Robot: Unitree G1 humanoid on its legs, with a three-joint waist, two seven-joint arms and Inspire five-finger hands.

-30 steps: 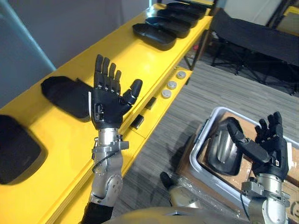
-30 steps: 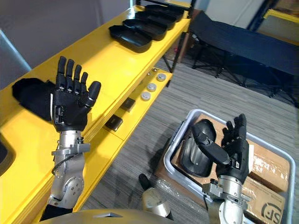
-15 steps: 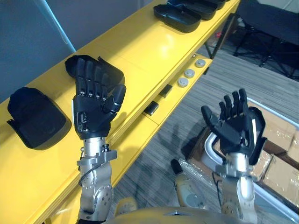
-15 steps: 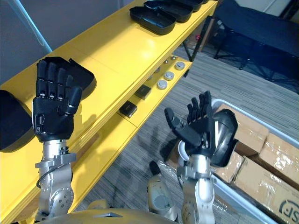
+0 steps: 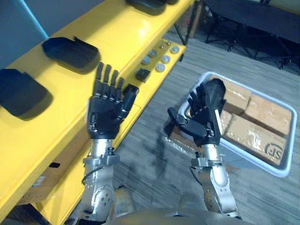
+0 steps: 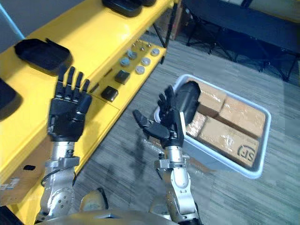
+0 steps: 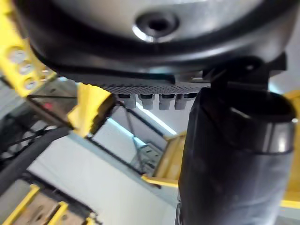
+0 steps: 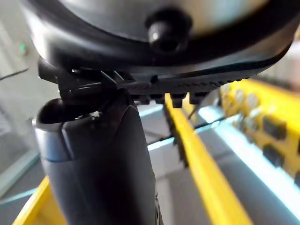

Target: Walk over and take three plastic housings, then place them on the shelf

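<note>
Both hands are raised, with straight spread fingers and nothing in them. My left hand (image 5: 108,108) is up beside the front edge of the yellow shelf (image 5: 117,35). My right hand (image 5: 205,119) is up in front of a white bin (image 5: 276,166) on the floor. A black plastic housing (image 6: 188,100) stands in the bin's far left corner, just behind the right hand. Two more black housings (image 5: 70,49) (image 5: 21,91) lie on the shelf to the left of my left hand. In the wrist views each thumb (image 7: 234,154) (image 8: 98,159) stands straight.
The bin also holds brown cardboard boxes (image 5: 255,126). More black housings (image 6: 123,5) lie at the shelf's far end. Round grey knobs (image 5: 159,56) and small black blocks (image 5: 142,73) sit on the shelf's lower ledge. A black frame (image 5: 253,18) stands on the striped floor beyond.
The camera has swung away from the shelf, bringing the whole bin into view. Both hands stay raised and open, the right one now lower in front of the bin.
</note>
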